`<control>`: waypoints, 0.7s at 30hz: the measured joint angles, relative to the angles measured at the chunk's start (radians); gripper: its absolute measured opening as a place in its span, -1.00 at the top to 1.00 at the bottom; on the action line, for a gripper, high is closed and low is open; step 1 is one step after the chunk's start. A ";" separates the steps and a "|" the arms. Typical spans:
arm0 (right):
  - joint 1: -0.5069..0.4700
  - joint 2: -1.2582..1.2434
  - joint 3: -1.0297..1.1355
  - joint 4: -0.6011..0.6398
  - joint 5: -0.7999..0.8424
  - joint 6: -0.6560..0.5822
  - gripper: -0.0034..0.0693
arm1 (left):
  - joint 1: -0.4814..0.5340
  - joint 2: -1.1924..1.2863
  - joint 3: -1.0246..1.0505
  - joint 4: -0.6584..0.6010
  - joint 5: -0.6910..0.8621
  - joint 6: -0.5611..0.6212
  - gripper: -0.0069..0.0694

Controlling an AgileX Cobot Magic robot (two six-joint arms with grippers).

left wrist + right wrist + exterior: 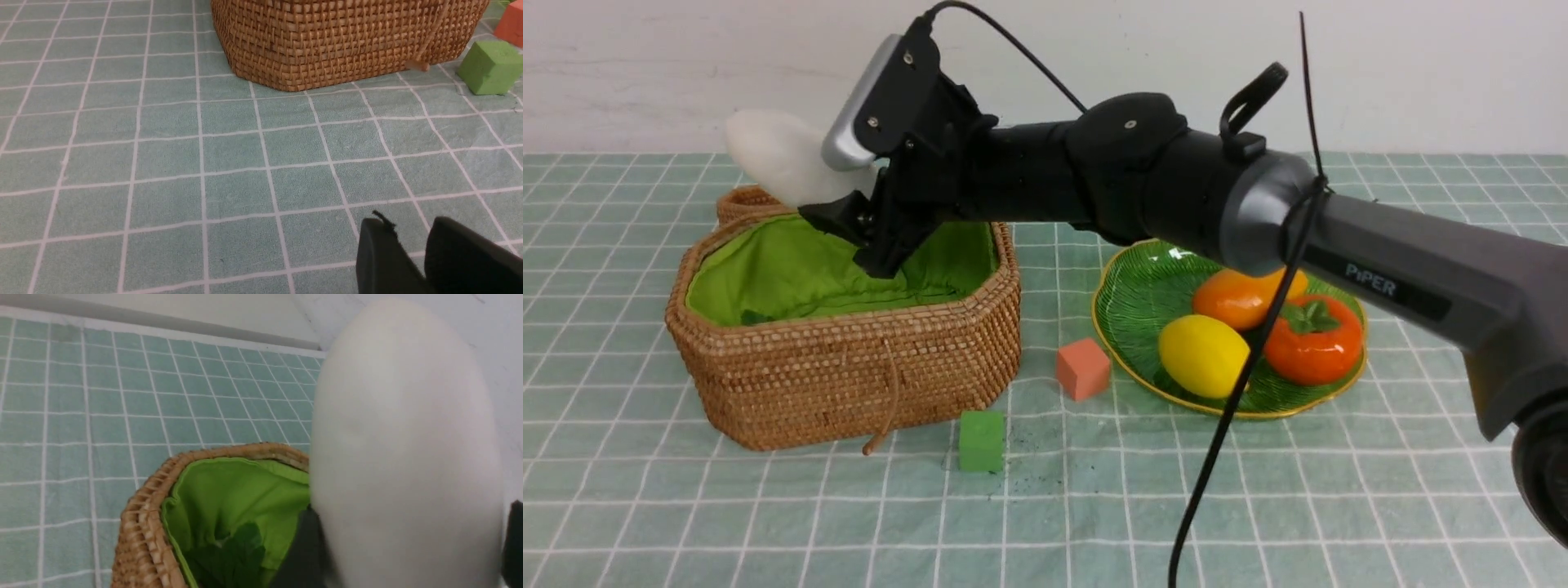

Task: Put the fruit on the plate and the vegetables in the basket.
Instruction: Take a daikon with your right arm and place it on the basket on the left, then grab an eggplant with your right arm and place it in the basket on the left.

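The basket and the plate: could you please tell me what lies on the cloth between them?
A salmon cube sits between the basket and the plate, nearer the plate; the front view shows this.

The right arm (pixel 1258 204) reaches across above the basket (pixel 849 327), with the white radish (pixel 776 155) at its gripper (pixel 829 208). On the plate (pixel 1143 294) lie the mango (pixel 1241 298), lemon (pixel 1203 355) and persimmon (pixel 1313 339).
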 joint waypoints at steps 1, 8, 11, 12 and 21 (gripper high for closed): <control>-0.002 0.000 0.000 0.000 0.036 0.032 -0.92 | 0.000 0.000 0.000 0.000 0.000 0.000 0.36; -0.018 -0.029 0.000 -0.093 0.355 0.255 -0.87 | 0.000 0.000 0.000 0.000 0.000 0.000 0.34; -0.033 -0.076 0.000 -0.230 0.594 0.380 -0.75 | 0.000 0.000 0.000 0.000 0.000 0.000 0.34; -0.035 -0.092 0.000 -0.282 0.660 0.432 -0.72 | 0.000 0.000 0.000 0.000 0.000 0.000 0.33; 0.092 -0.325 0.213 -0.829 0.814 0.806 -0.70 | 0.001 0.000 0.000 0.000 0.000 0.000 0.30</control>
